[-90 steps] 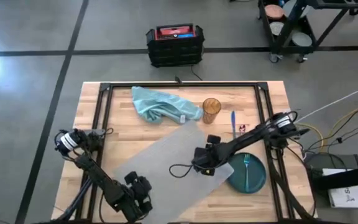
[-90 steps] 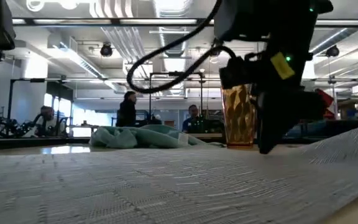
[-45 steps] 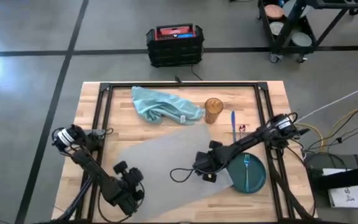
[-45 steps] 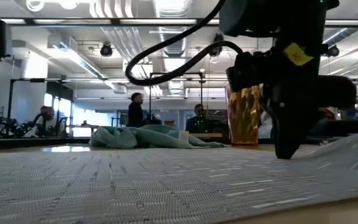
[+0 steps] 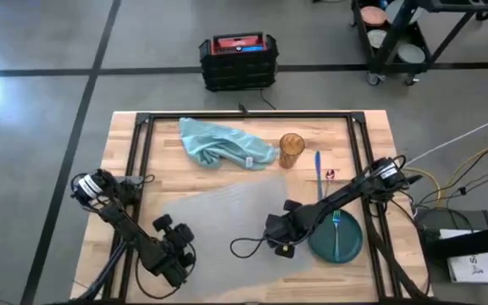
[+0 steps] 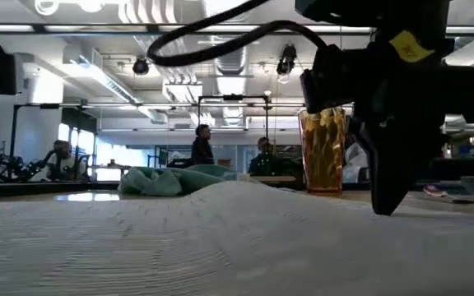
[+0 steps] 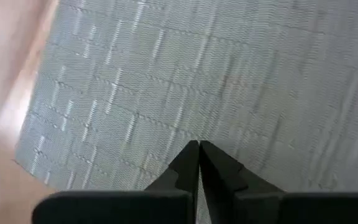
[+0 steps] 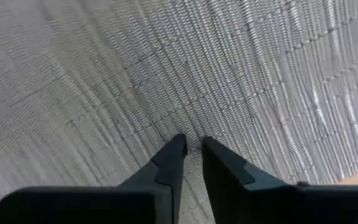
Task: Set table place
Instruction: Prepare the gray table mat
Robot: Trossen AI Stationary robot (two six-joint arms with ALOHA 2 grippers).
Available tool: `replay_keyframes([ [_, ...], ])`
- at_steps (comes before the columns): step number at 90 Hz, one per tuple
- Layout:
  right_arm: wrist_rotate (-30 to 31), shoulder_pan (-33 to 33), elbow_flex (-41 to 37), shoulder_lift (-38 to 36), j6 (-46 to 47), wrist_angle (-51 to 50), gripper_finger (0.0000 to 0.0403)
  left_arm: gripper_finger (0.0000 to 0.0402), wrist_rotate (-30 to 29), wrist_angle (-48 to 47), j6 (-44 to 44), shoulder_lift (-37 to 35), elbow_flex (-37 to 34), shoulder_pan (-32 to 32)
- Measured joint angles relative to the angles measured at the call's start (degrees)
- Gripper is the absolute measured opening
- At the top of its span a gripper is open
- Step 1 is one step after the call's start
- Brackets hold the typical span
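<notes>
A dark green round plate [image 5: 347,241] near the right end of the light wooden plank table [image 5: 125,169] carries one teal fork [image 5: 336,229], lying along the plate's middle. One amber ribbed glass tumbler [image 5: 291,150] stands upright toward the far edge; nothing can be made out inside it. Between the glass and the plate lies one blue-handled utensil [image 5: 318,164], beside a small dark object [image 5: 329,175] that is too small to identify.

The flat grey woven rectangular placemat [image 5: 219,216] covers the middle of the table toward its near edge, one side just beside the plate. In the low view its weave rises in a gentle hump across the middle. One crumpled light teal cloth napkin [image 5: 221,143] sits near the far edge, beyond the mat.

The left gripper [image 7: 198,149] is at the mat's left side, fingers pressed together on the fabric. The right gripper [image 8: 191,146] is at the mat's near right edge beside the plate, its fingers slightly apart over the weave.
</notes>
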Motion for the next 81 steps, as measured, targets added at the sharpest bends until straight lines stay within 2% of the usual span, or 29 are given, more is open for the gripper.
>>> replay_keyframes([
  [28,-3.20,0.83,0.09,0.11,4.88,0.39,0.0080,0.0000,-2.79,-1.16,0.97,-0.96,-1.63,1.35],
  [52,-9.47,1.31,0.42,0.07,4.80,0.35,0.0132,0.0000,-7.21,-1.41,2.51,-2.93,-1.62,2.95],
  [81,-14.70,1.77,2.88,-1.70,2.21,-2.03,0.0182,0.0000,-7.59,-1.13,2.75,-7.52,-1.65,3.05],
])
